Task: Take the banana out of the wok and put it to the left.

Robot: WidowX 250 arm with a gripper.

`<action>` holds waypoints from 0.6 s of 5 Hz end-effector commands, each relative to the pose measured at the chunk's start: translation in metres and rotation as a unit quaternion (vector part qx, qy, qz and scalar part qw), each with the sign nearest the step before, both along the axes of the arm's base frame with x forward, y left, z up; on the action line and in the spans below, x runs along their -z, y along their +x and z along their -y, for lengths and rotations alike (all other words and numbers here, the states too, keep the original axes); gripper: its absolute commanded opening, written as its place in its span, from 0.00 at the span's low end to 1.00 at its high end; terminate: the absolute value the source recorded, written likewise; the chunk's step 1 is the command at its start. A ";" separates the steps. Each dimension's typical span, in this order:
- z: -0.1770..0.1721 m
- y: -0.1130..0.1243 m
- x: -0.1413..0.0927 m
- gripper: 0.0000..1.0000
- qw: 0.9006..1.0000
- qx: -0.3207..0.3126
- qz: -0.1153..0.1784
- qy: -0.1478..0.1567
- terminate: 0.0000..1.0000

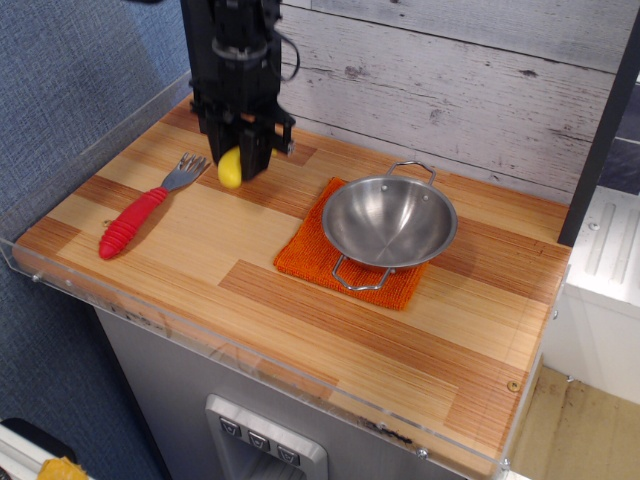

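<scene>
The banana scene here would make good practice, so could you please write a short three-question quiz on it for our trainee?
1. True or false: the wok holds the banana.
2. What lies under the wok? A) orange cloth B) red-handled fork C) bare wood
3. Fill in: the hand is shut on the ____.

Key: 1 false, the wok is empty. 2 A. 3 banana, held low over the wooden counter, between fork and wok.

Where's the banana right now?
The banana is in the gripper, low over the wooden counter, between the red fork on its left and the empty wok on its right.
</scene>
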State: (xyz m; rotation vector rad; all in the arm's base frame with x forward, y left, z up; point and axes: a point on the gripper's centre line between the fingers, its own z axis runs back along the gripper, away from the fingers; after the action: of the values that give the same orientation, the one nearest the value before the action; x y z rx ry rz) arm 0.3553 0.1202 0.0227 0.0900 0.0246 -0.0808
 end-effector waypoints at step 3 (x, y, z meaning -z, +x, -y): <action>-0.018 -0.012 0.017 0.00 0.999 -0.032 -0.019 -0.025 0.00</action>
State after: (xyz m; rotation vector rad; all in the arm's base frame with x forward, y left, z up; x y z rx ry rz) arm 0.3529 0.1299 0.0062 0.0316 0.0613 -0.0347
